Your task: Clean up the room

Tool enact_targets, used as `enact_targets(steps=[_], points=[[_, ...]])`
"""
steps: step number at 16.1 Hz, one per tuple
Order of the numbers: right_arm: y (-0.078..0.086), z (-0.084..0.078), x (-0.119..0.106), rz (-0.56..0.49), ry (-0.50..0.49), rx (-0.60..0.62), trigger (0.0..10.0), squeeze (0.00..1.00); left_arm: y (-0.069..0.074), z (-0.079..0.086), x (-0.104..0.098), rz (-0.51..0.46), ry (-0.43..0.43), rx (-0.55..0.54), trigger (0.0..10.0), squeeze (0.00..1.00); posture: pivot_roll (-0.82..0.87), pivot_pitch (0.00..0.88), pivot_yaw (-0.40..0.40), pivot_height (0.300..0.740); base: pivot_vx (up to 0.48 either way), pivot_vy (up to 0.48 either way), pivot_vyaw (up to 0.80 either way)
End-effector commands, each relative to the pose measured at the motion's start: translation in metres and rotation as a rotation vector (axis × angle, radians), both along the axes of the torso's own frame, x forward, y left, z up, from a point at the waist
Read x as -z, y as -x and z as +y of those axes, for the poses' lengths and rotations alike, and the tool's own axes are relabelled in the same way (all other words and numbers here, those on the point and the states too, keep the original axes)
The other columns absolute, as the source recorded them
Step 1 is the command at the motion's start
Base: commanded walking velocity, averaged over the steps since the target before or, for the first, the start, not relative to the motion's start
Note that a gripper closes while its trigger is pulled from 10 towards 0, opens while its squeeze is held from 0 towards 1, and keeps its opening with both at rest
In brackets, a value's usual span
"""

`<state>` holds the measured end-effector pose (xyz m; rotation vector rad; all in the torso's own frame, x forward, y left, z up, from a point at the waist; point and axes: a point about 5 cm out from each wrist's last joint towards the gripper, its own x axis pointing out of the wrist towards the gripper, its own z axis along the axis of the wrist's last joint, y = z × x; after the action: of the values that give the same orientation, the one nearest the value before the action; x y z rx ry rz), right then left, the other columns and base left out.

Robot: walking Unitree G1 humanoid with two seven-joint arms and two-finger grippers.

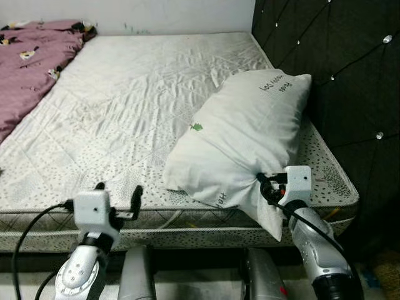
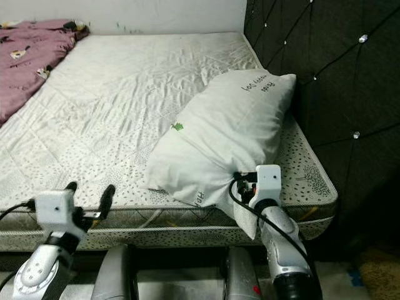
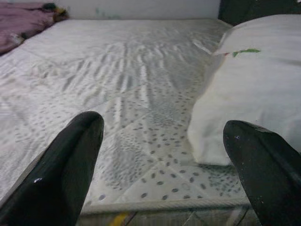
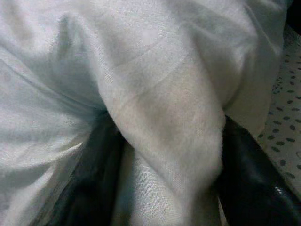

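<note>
Close-up, right gripper (image 4: pixel 164 183) jaws pinching pillow (image 1: pixel 244 140) fabric; left gripper (image 3: pixel 164 165) spread.

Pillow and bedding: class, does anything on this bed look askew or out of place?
Yes. The white pillow lies diagonally, its lower corner hanging past the mattress edge, pinched in the right gripper. A pink blanket is bunched at the far left. The left gripper hovers open.

The pillow (image 1: pixel 247 134) is soft, matt white cloth, creased where the right hand (image 4: pixel 164 160) pinches it. Beneath lies a quilted, speckled fabric mattress (image 1: pixel 125 106). Beyond the right hand stands a tufted dark headboard (image 1: pixel 350 75) with shiny studs.
</note>
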<state>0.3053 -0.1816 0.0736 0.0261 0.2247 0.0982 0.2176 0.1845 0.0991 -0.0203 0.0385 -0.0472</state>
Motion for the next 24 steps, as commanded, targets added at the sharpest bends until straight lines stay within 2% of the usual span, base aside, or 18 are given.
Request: enact_targets(steps=[1, 5, 8, 11, 12, 13, 15, 16, 18, 20, 22, 24], points=[[-0.004, -0.006, -0.004, -0.008, -0.01, 0.02, 0.0, 0.0, 0.002, 0.003, -0.005, -0.024, -0.023, -0.014, 10.0, 0.0, 0.07, 0.05, -0.005, 0.546, 0.0, 0.0, 0.0], [-0.012, -0.001, -0.01, -0.015, -0.017, 0.0, 0.0, 0.0, 0.003, 0.007, -0.009, -0.034, -0.039, -0.034, 10.0, 0.0, 0.08, 0.064, -0.002, 0.546, 0.0, 0.0, 0.0], [-0.037, -0.015, -0.033, -0.07, 0.034, 0.006, 0.0, 0.0, 0.002, 0.007, -0.012, -0.038, -0.047, -0.032, 10.0, 0.0, 0.09, 0.072, 0.005, 0.546, 0.0, 0.0, 0.0], [-0.066, -0.04, -0.074, -0.149, 0.123, 0.023, 0.0, 0.0, 0.003, 0.008, -0.012, -0.036, -0.055, -0.036, 10.0, 0.0, 0.09, 0.076, 0.007, 0.546, 0.0, 0.0, 0.0], [-0.078, -0.059, -0.103, -0.189, 0.171, 0.058, 0.0, 0.0, 0.004, 0.009, -0.013, -0.036, -0.058, -0.04, 10.0, 0.0, 0.1, 0.078, 0.007, 0.546, 0.0, 0.0, 0.0], [-0.084, -0.07, -0.12, -0.204, 0.185, 0.091, 0.0, 0.0, 0.004, 0.01, -0.013, -0.035, -0.062, -0.044, 10.0, 0.0, 0.1, 0.078, 0.005, 0.546, 0.0, 0.0, 0.0], [-0.089, -0.088, -0.149, -0.235, 0.247, 0.141, 0.0, 0.0, 0.004, 0.012, -0.014, -0.036, -0.068, -0.054, 10.0, 0.0, 0.1, 0.078, 0.003, 0.546, 0.0, 0.0, 0.0], [-0.09, -0.096, -0.159, -0.238, 0.23, 0.173, 0.0, 0.0, 0.004, 0.012, -0.014, -0.036, -0.069, -0.055, 10.0, 0.0, 0.11, 0.078, 0.005, 0.546, 0.0, 0.0, 0.0], [-0.093, -0.104, -0.183, -0.261, 0.272, 0.184, 0.0, 0.0, 0.004, 0.011, -0.015, -0.037, -0.072, -0.051, 10.0, 0.0, 0.11, 0.079, 0.007, 0.546, 0.0, 0.0, 0.0], [-0.096, -0.097, -0.186, -0.241, 0.285, 0.12, 0.0, 0.0, 0.003, 0.01, -0.015, -0.037, -0.078, -0.045, 10.0, 0.0, 0.11, 0.076, 0.009, 0.546, 0.0, 0.0, 0.0], [-0.096, -0.09, -0.17, -0.196, 0.291, 0.06, 0.0, 0.0, 0.001, 0.008, -0.016, -0.04, -0.078, -0.042, 10.0, 0.0, 0.11, 0.071, 0.01, 0.546, 0.0, 0.0, 0.0], [-0.092, -0.091, -0.147, -0.147, 0.281, 0.053, 0.0, 0.0, 0.001, 0.007, -0.015, -0.04, -0.077, -0.04, 10.0, 0.0, 0.1, 0.069, 0.012, 0.546, 0.0, 0.0, 0.0]])
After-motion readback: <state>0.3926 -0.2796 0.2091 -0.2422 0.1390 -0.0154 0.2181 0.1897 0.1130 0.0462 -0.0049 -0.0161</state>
